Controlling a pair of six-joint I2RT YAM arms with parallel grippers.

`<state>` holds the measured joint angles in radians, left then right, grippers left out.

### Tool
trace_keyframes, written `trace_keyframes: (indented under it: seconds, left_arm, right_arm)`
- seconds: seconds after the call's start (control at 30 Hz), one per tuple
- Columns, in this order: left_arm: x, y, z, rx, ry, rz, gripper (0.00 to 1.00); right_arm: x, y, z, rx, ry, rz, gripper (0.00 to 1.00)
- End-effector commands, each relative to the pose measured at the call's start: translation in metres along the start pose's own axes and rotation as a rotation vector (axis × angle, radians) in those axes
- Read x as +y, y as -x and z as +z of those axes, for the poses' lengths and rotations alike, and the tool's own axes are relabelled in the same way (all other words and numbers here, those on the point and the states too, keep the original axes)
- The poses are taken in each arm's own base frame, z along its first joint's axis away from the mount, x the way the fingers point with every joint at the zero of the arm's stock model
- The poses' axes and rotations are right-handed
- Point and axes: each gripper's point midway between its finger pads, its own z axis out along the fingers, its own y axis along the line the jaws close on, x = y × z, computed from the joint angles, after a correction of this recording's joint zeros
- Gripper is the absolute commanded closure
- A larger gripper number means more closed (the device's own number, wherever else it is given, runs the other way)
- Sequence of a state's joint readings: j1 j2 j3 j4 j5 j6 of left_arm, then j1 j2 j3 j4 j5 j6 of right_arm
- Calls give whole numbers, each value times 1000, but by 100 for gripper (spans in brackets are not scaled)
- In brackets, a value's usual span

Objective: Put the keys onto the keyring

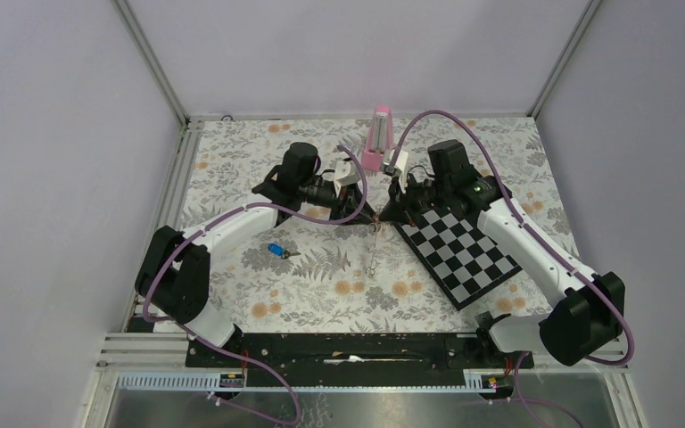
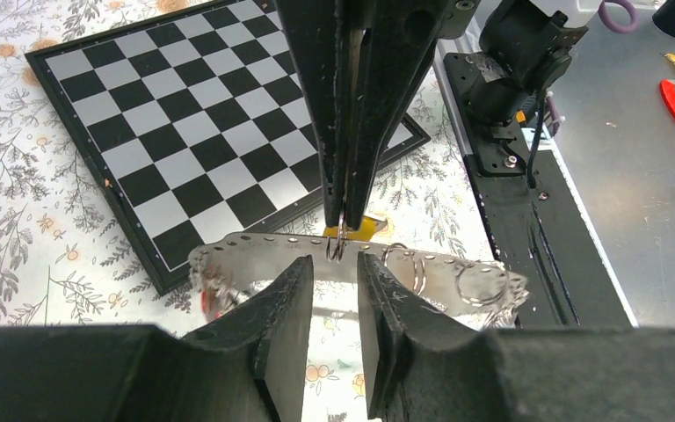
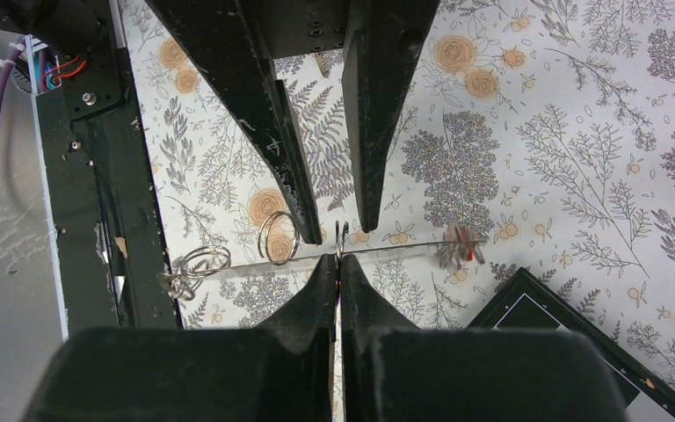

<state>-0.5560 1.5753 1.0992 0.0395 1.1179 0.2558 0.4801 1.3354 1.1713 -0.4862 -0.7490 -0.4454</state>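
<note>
The keyring is a flat grey strap (image 2: pixel 255 251) with a row of holes, hanging in the air between both grippers. It carries small silver rings (image 2: pixel 480 287) and a red piece (image 3: pixel 468 252). My right gripper (image 3: pixel 337 261) is shut on a ring at the strap's middle. My left gripper (image 2: pixel 334 264) faces it, open, one finger on each side of that ring and not touching it. A yellow key head (image 2: pixel 358 230) shows just behind the right fingertips; I cannot tell if it is held. The blue key (image 1: pixel 276 251) lies on the table to the left.
A checkerboard (image 1: pixel 468 254) lies on the flowered cloth under the right arm. A pink metronome-like block (image 1: pixel 377 138) stands at the back centre. The black base rail (image 1: pixel 348 346) runs along the near edge.
</note>
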Motion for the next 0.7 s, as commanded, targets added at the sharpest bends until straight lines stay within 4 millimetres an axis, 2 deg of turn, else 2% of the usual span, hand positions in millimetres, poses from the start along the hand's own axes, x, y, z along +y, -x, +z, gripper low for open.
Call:
trace_keyframes:
  seconds: [0.0,0.27,0.67]
  left_arm:
    - [-7,27,1,-60,-52,88,70]
    - [-13,34,0,-84,-68,102,71]
    - [-9,32,3,-88,-62,79,87]
  right_arm:
    - [1,14,0,-39,1,-51,100]
    - [2,13,0,-43,5,-53,100]
    - [5,11,1,-52,13,-47,100]
